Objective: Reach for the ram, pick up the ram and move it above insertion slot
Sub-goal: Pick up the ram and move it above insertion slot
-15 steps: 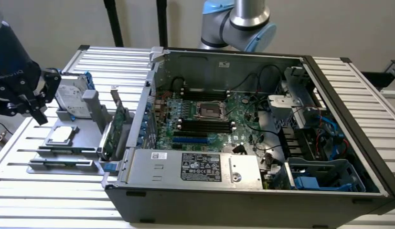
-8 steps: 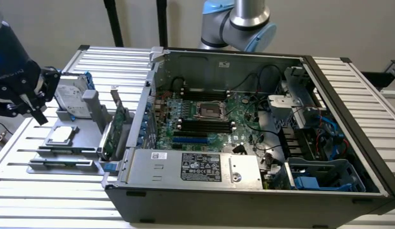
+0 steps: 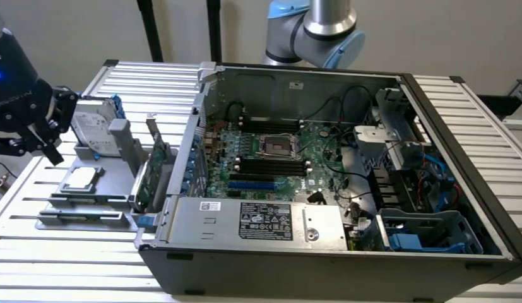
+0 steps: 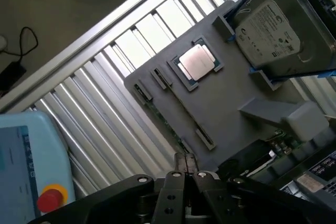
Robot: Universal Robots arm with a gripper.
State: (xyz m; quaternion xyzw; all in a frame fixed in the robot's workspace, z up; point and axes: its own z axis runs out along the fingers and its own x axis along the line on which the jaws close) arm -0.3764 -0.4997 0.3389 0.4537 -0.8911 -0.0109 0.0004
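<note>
- Exterior view: the gripper (image 3: 40, 144) hangs over the exterior view's left end of the slatted table (image 3: 41, 265), just above the far end of the grey parts holder (image 3: 117, 183). It is well apart from the open computer case (image 3: 243, 259).
- The insertion slot (image 3: 273, 167) is one of the parallel black sockets on the board inside the case, and nothing is above it. The silver hard drive (image 3: 96, 129) stands in the holder close to the tool.
- Judged from this view, the work is at its very start. The reach is under way, with no grasp, lift or carry to the case done.
- Wrist view: the ram (image 4: 167, 124) stands on edge as a thin green strip in the outer groove of the parts holder (image 4: 236, 98), between its black end clips. It sits beside the square processor chip (image 4: 197, 61) and away from the hard drive (image 4: 273, 30).
- The gripper (image 4: 185, 167) looks down toward one end of that strip. Its fingers are pressed together with nothing between them, so the tool is clenched and empty.
- The ram is untouched in its groove, so picking it up and moving it over the slot are both left to do.
</note>
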